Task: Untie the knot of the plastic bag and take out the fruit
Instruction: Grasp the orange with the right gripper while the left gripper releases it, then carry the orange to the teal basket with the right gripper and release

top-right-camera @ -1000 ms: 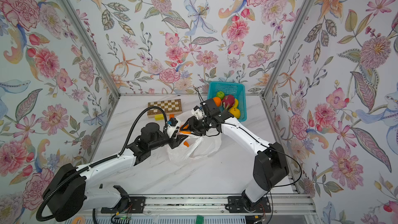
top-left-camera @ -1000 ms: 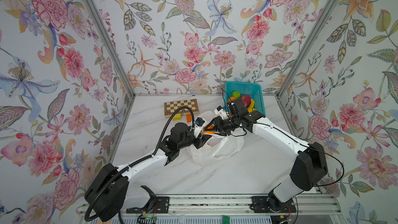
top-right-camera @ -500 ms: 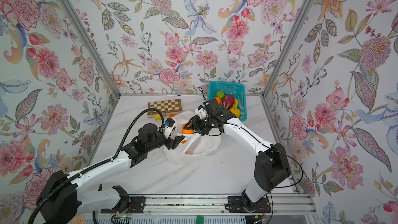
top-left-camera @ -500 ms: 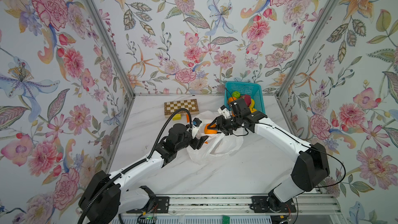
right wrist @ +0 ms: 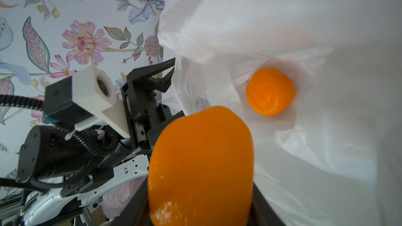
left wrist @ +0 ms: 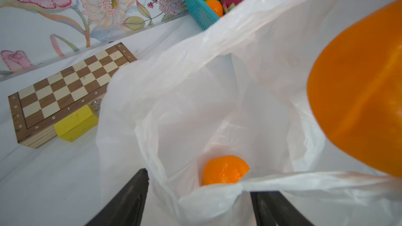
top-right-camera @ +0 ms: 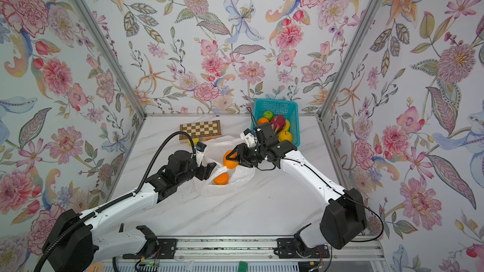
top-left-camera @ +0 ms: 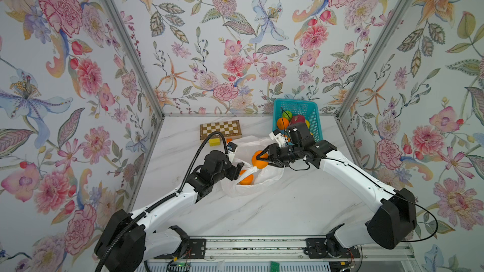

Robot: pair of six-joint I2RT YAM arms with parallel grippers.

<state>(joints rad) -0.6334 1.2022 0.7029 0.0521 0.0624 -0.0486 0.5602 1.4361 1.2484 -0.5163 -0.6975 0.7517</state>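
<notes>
At the left rim of the plastic bag (top-left-camera: 269,176) you had the left gripper (top-left-camera: 237,170) with its fingers spread. The thin rim lay loose between them, not pinched, so nothing was pinning the bag down. No knot showed, and the mouth gaped wide. Deep inside the bag, the loose orange (top-left-camera: 246,179) lay on the bottom. Just above the bag's mouth, toward its right side, your right gripper (top-left-camera: 259,160) was clamped on the held orange (top-right-camera: 230,162), clear of the plastic as far as the wrist view showed. To do this lift well, I judged you needed to close the left fingers on the rim first, so the light bag would not ride up. Then you could raise the fruit straight out before swinging it to the teal basket (top-left-camera: 298,107) beyond the bag's far right corner, where other pieces already sat.
</notes>
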